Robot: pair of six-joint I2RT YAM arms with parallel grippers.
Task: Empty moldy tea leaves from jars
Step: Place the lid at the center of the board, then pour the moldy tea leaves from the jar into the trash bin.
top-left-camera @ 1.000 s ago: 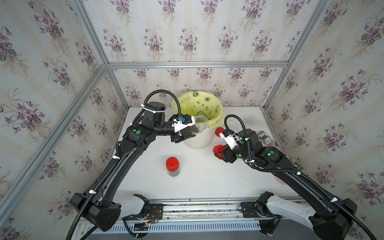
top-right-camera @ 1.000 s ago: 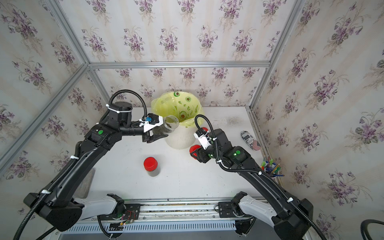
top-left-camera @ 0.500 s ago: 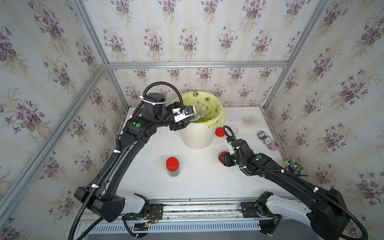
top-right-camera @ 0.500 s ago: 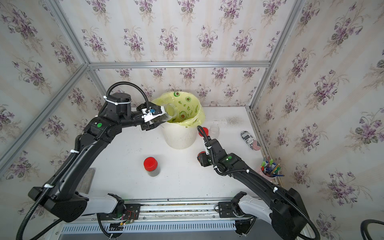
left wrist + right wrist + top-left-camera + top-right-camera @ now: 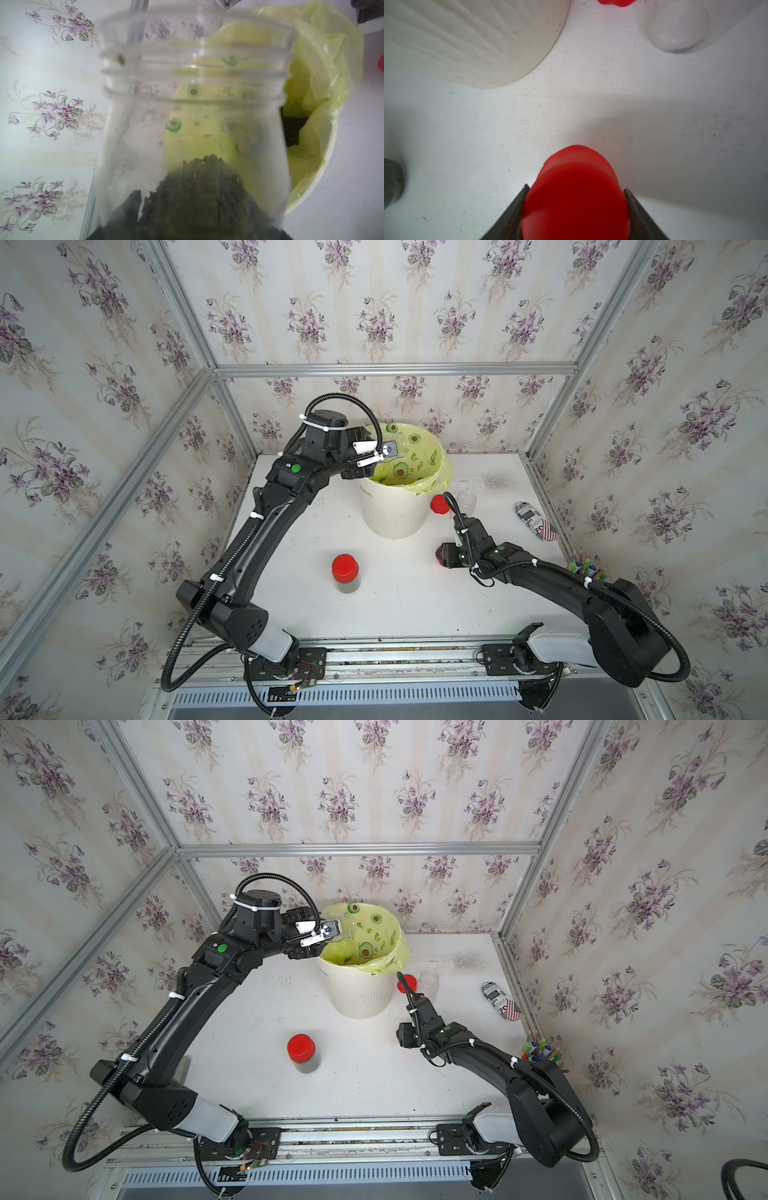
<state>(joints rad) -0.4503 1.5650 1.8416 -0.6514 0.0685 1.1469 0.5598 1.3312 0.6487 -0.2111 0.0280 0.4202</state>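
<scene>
My left gripper (image 5: 383, 452) (image 5: 328, 930) is shut on an open clear jar (image 5: 397, 443) (image 5: 193, 99), tilted mouth-first over the far-left rim of the white bin (image 5: 390, 514) (image 5: 357, 994). Dark tea leaves (image 5: 197, 187) sit in the jar's lower half, and more lie in the yellow-green liner (image 5: 293, 128). My right gripper (image 5: 442, 558) (image 5: 575, 207) is low over the table right of the bin, shut on a red lid (image 5: 575, 182). A capped jar (image 5: 345, 572) (image 5: 302, 1052) of leaves stands mid-table. An empty jar (image 5: 466, 501) (image 5: 677, 27) and a loose red lid (image 5: 437, 504) sit beside the bin.
A patterned pouch (image 5: 536, 520) lies by the right wall, with a cup of pens (image 5: 584, 566) nearer the front. Flowered walls close in the left, back and right sides. A metal rail (image 5: 374, 649) runs along the front edge.
My left arm lifted the open jar from in front of the bin to over its rim and tilted it further. My right arm dropped lower toward the table with the lid.
</scene>
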